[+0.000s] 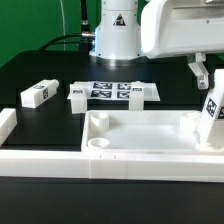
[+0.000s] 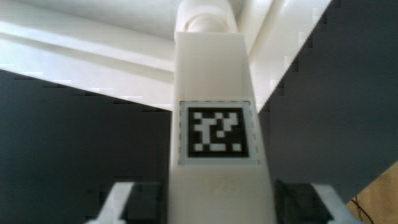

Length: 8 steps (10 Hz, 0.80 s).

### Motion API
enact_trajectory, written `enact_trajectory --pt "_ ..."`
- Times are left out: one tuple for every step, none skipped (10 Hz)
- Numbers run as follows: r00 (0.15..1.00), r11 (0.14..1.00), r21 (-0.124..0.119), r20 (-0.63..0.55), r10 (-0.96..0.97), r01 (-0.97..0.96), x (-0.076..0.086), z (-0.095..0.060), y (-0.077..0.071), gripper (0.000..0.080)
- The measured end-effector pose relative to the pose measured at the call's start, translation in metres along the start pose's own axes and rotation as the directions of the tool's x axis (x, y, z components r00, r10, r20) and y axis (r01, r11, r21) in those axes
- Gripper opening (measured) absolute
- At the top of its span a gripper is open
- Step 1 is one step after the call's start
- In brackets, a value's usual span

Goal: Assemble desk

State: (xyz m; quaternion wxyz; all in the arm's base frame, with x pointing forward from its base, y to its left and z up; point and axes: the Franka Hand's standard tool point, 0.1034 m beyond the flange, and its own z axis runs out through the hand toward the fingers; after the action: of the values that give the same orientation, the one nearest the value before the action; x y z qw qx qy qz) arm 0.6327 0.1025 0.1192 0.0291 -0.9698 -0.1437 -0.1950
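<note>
We saw smooth, faintly glossy white plastic on the leg [image 2: 217, 80] between the fingers [image 2: 128, 205], with a matt printed tag [image 2: 217, 133]. Beyond the fingers, the desk top [image 1: 145, 135] looked the same, on a matt black table [image 1: 50, 125].

i have open black table [image 1: 45, 120] between the loose leg [image 1: 35, 95] and the desk top [image 1: 140, 130].

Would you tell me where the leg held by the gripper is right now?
The leg stands upright at the exterior view's right, held in the gripper, at the desk top's right-hand corner.
</note>
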Motion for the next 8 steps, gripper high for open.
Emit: enact_trajectory --pt "1.000 1.000 -0.001 -0.007 0.000 0.000 -0.0003 -0.0002 0.0000 0.0288" --pt "1.000 1.000 -0.005 -0.025 0.000 0.000 -0.0017 -0.0007 -0.0002 0.0288" --pt "0.999 1.000 -0.011 -0.054 -0.002 0.001 -0.0038 -0.0013 -0.0005 0.0288" --pt "0.997 1.000 -0.016 -0.079 -0.004 0.003 -0.0050 -0.0019 -0.0007 0.0288" --pt "0.997 1.000 -0.015 -0.078 -0.004 0.003 -0.0046 -0.0019 -0.0005 0.0288" --pt "0.997 1.000 -0.015 -0.078 -0.004 0.003 -0.0046 -0.0019 -0.0005 0.0288" --pt "0.997 1.000 -0.015 -0.078 -0.004 0.003 -0.0046 -0.0019 -0.0005 0.0288" --pt "0.997 1.000 -0.015 -0.078 -0.004 0.003 -0.0046 -0.0019 -0.0005 0.0288"
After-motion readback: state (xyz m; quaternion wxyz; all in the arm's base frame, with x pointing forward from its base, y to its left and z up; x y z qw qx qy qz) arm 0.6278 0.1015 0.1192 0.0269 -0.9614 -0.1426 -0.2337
